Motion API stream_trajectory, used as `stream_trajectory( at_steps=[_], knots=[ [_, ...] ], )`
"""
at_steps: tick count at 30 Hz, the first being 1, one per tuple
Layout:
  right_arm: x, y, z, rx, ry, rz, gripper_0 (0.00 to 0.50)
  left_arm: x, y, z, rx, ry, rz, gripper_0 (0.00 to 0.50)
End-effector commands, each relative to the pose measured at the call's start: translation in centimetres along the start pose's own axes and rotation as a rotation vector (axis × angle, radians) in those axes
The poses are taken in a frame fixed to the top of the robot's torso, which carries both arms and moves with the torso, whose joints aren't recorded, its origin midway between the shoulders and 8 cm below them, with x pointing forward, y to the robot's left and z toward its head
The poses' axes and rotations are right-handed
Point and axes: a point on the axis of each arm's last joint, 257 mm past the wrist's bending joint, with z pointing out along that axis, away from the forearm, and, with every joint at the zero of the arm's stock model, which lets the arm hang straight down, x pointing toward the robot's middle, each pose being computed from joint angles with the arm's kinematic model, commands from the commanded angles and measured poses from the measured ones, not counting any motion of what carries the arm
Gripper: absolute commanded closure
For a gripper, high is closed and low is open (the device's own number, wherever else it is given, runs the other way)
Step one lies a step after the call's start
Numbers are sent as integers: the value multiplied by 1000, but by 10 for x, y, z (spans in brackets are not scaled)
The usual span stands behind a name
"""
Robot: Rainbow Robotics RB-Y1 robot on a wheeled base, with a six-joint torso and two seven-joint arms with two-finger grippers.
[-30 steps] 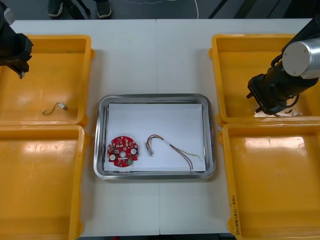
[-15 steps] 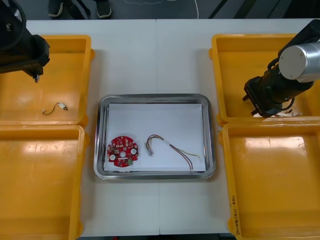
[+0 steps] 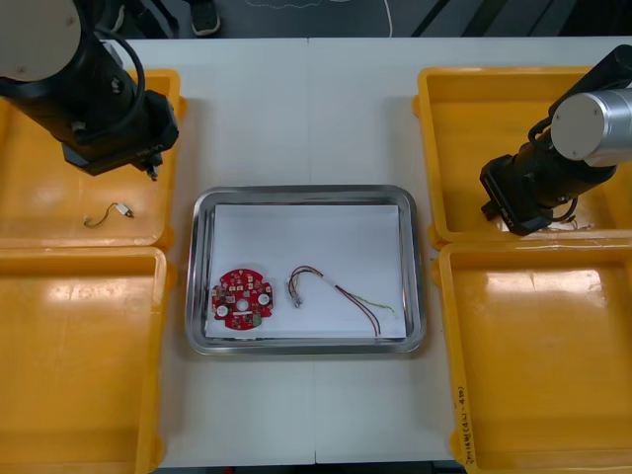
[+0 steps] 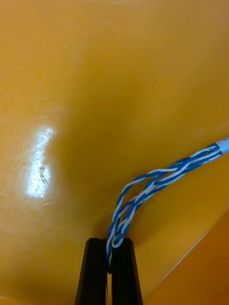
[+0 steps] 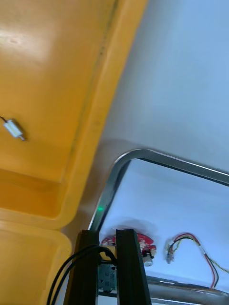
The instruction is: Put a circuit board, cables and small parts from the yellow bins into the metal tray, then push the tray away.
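R tool (image 4: 110, 244) pinches blue/white cable (image 4: 157, 180) in bin (image 4: 95, 71); L tool (image 5: 107, 234) grips black cable (image 5: 61, 286).

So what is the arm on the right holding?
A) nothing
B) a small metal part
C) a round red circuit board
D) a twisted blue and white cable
D: the right arm's jaws are shut on the twisted blue and white cable in the far right yellow bin; the left's hold a black cable near the metal tray.

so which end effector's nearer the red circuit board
Left. Left end effector hovers beyond the circuit board near the tray's corner; right end effector is in a yellow bin.
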Motion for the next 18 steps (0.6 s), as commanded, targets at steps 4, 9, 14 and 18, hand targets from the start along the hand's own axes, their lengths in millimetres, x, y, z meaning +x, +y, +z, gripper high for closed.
stream_trajectory(
  at_steps=[4,9,14,18],
  knots=[
    [0,16,-10,-46,11,34,500,17,-33,2,68,-47,19,500],
    [-2,29,-21,-68,4,16,500,18,-37,3,73,-49,26,500],
    [-6,45,-37,-88,-16,-16,500,19,-34,4,69,-47,28,500],
    [-10,69,-57,-129,-40,-56,500,26,-31,13,54,-37,31,500]
  ],
)
